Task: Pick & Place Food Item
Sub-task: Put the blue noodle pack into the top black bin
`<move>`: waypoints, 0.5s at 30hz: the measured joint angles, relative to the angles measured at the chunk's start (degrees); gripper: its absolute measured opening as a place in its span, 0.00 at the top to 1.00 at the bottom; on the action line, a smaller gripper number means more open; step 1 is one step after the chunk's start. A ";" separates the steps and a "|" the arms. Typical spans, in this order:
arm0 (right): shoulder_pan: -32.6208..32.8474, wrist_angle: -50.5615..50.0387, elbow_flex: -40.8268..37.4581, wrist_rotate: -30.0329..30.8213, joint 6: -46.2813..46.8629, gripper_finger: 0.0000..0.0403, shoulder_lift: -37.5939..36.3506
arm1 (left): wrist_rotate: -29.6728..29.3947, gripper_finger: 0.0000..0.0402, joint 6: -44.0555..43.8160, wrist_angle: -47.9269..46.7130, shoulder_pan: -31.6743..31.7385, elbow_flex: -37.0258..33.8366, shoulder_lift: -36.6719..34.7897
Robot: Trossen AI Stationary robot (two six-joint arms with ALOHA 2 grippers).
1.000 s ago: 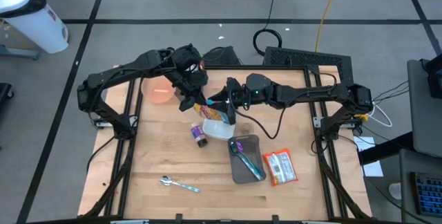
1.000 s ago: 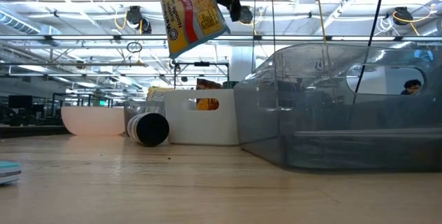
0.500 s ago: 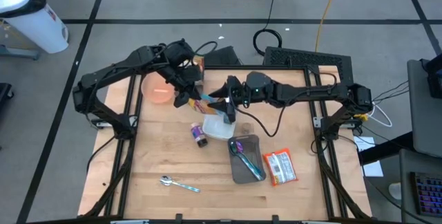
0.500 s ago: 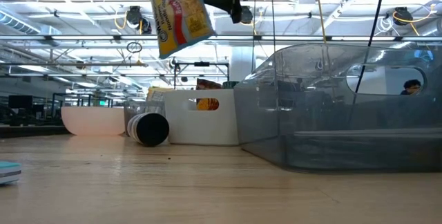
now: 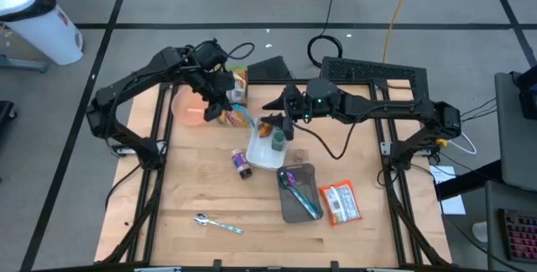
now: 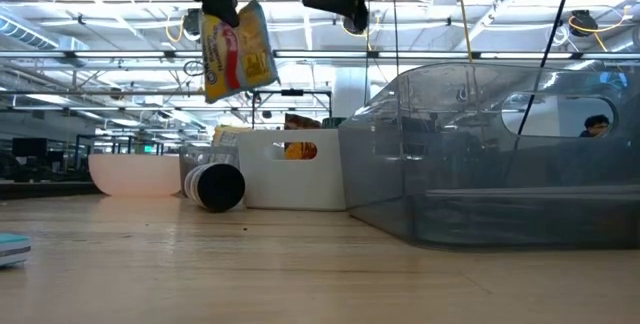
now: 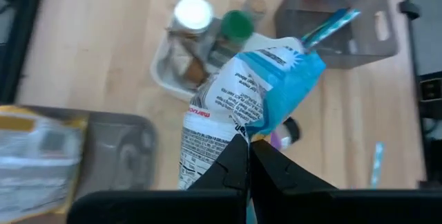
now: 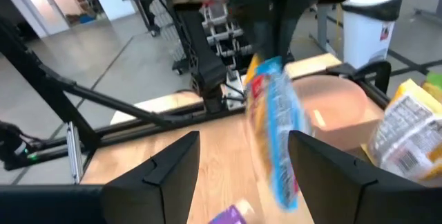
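A yellow, red and blue snack packet [image 6: 237,52] hangs high over the table's far left part, above the space between the pink bowl [image 5: 191,108] and the white bin [image 5: 264,150]. My left gripper [image 5: 223,106] is shut on it. My right gripper [image 5: 273,123] stands open, level, just right of the packet [image 8: 276,131]. Its fingers [image 8: 173,165] point at the packet and nothing is between them. The white bin holds a green-capped jar [image 7: 237,25] and a white-lidded jar [image 7: 193,13]. My left gripper pinches the packet's upper end [image 7: 243,128] between its two shut fingers. The fingers slant down from the table's far left side. The packet hangs below them, slightly tilted and clear of the table and the bin.
A clear bin with more packets [image 5: 238,79] stands at the far edge. A black-capped bottle [image 5: 242,164] lies by the white bin. Nearer are a grey tray [image 5: 299,201] with a toothbrush, a red packet [image 5: 340,203] and a spoon [image 5: 218,223].
My left gripper has swung toward the table's left and far edges, carrying the packet away from my right gripper. The packet stays lifted and has swung from tilted to nearly upright. My right gripper has drawn back a little toward the right.
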 joint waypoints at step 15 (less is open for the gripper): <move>-0.81 -3.48 0.00 0.17 -0.49 0.48 -1.25 | -3.55 0.99 5.34 -0.11 11.58 0.07 1.39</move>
